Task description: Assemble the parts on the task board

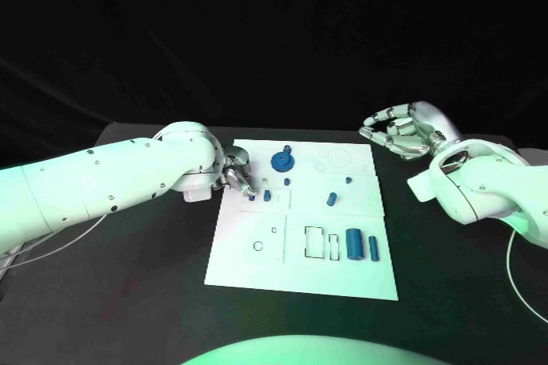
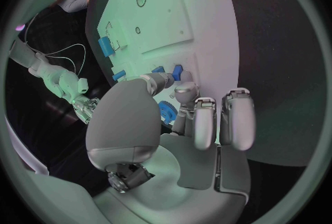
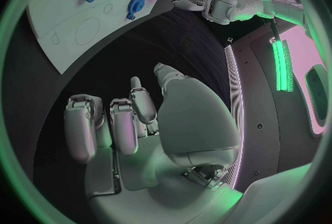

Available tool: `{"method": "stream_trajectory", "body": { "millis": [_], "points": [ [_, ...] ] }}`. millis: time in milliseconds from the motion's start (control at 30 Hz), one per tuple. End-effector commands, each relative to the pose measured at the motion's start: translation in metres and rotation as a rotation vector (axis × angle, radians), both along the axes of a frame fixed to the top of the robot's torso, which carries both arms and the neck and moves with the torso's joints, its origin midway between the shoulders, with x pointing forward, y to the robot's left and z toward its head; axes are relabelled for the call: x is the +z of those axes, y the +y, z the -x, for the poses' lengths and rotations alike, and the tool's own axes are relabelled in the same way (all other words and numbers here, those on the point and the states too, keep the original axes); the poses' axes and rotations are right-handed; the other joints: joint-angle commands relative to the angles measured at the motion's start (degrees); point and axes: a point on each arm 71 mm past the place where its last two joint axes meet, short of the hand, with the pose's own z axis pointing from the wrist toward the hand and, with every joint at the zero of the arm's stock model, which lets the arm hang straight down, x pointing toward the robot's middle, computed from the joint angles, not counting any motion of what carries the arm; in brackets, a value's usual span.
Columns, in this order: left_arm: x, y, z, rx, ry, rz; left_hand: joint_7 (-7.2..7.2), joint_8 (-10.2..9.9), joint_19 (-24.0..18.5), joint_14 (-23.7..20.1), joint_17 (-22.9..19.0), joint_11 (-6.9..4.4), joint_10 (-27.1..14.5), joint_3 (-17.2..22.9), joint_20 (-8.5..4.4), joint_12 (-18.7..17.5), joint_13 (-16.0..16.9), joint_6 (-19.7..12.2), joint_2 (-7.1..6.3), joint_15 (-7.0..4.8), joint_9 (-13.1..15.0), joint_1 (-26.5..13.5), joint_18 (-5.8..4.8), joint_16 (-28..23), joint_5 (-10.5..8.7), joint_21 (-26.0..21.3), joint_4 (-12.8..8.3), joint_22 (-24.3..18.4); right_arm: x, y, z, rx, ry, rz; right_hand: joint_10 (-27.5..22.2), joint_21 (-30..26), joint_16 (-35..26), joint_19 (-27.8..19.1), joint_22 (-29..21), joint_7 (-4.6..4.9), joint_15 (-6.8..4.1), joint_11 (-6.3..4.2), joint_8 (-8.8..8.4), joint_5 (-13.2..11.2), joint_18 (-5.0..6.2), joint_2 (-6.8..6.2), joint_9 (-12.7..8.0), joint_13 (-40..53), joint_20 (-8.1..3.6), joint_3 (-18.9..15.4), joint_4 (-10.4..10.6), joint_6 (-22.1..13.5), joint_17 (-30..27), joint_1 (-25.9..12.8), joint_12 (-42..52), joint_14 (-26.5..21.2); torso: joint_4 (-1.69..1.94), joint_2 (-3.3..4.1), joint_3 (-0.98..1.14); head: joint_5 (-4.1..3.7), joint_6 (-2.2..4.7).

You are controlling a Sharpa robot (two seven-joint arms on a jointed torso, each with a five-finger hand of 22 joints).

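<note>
task looks early, most of the work is left. the white board [image 1: 299, 258] lies mid table [image 1: 137, 294] w/ blue parts spread over it, none clearly joined to another as far as i can tell.

what's on it: a blue gear [image 1: 282, 160] stands near the far edge, maybe already on its peg but can't confirm. a small blue peg [image 1: 331, 198] lies loose around the middle. two blue bars [image 1: 363, 245] lie side by side near the right part of the board, just beside outlined rectangular slots [image 1: 320, 244] that look unfilled. two small blue bits [image 1: 260, 196] sit close to the left hand's fingers.

left hand [image 1: 237, 177] is over the board's far left corner, fingers curled down toward those bits. in the left wrist view the fingertips [image 2: 185, 91] are right at the small blue pieces, w/ the gear [image 2: 166, 110] showing behind them. can't tell if it's pinching one or just touching.

right hand [image 1: 402, 132] hovers off the board past its far right corner, above bare table, fingers half curled and apart, holding nothing.

judgement: slots unfilled, bars and peg not placed, so only the gear may count as done.
</note>
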Motion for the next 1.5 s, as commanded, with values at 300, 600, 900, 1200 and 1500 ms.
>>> {"method": "stream_trajectory", "body": {
  "millis": [300,600,900,1200,1500],
  "points": [
    [-0.006,0.001,0.002,-0.001,0.005,-0.005,-1.1,-1.53,0.2,5.83,14.28,-0.48,0.23,1.49,-0.4,-0.19,-0.45,0.64,-0.56,-0.62,0.38,-10.73,-0.38,0.04,-0.86,-0.12,-2.14,0.76,0.0,0.0,0.001,0.009,-0.005,0.002,-0.37,-0.42,-0.24,1.84,9.89,0.04,-0.31,-0.05,0.25,0.25,0.7,0.06,-0.06,-0.19,-0.34,0.28,-0.11,-0.45,8.83,-0.48,-0.16,4.41,0.01,0.01,-0.02,0.04,0.26],
    [-0.004,0.003,0.0,0.019,-0.019,0.009,-1.2,-2.19,0.45,5.91,14.57,-0.56,0.38,-4.77,-0.62,0.42,0.27,1.54,-0.8,-0.72,0.38,-12.04,-0.46,0.18,-0.86,0.03,1.06,1.17,0.0,0.0,0.0,0.008,-0.007,0.002,-0.4,-0.45,-0.24,1.84,9.87,0.05,-0.31,-0.05,0.25,0.23,0.71,0.02,-0.08,-0.22,-0.34,0.26,-0.09,-0.5,8.84,-0.55,-0.19,4.41,-0.02,0.05,-0.03,-0.07,0.31],
    [-0.003,0.004,-0.001,0.042,-0.033,0.033,-1.28,-2.33,0.71,5.94,14.69,-0.62,0.58,-9.26,-0.77,0.8,0.68,2.08,-0.55,-0.79,0.68,-13.01,-0.56,0.24,-0.93,0.25,3.09,1.68,0.0,0.0,0.0,0.007,-0.008,0.002,-0.4,-0.45,-0.24,1.84,9.87,0.05,-0.31,-0.05,0.25,0.23,0.71,0.02,-0.08,-0.22,-0.34,0.26,-0.09,-0.5,8.84,-0.55,-0.19,4.41,-0.03,0.02,-0.06,-0.25,0.31],
    [0.006,0.002,-0.001,0.082,-0.09,0.124,-1.06,-3.04,0.44,5.84,14.33,-0.48,-0.28,-11.21,-0.85,-0.15,-0.5,1.05,-0.2,-0.72,0.68,-12.51,-0.42,0.07,-0.64,-0.14,2.95,1.04,0.0,0.0,0.0,0.009,-0.009,0.001,-0.4,-0.45,-0.24,1.84,9.87,0.05,-0.31,-0.05,0.25,0.23,0.71,0.02,-0.08,-0.22,-0.34,0.26,-0.09,-0.5,8.84,-0.55,-0.19,4.41,-0.07,-0.02,-0.02,-0.39,0.67],
    [0.031,-0.012,0.0,0.016,-0.294,0.454,4.78,-9.13,-15.16,-3.6,-5.82,4.99,-20.52,-12.06,3.27,-18.44,-18.53,-9.31,-0.74,4.02,-3.21,2.29,5.33,-13.03,-0.45,-21.65,1.74,-29.33,0.0,-0.002,0.0,0.004,-0.011,0.001,-0.47,-0.57,-0.28,1.78,9.8,0.06,-0.3,-0.04,0.3,0.24,0.74,0.01,-0.11,-0.29,-0.35,0.24,-0.04,-0.6,8.78,-0.71,-0.25,4.39,0.07,0.01,0.02,-1.37,1.25]
  ]
}}
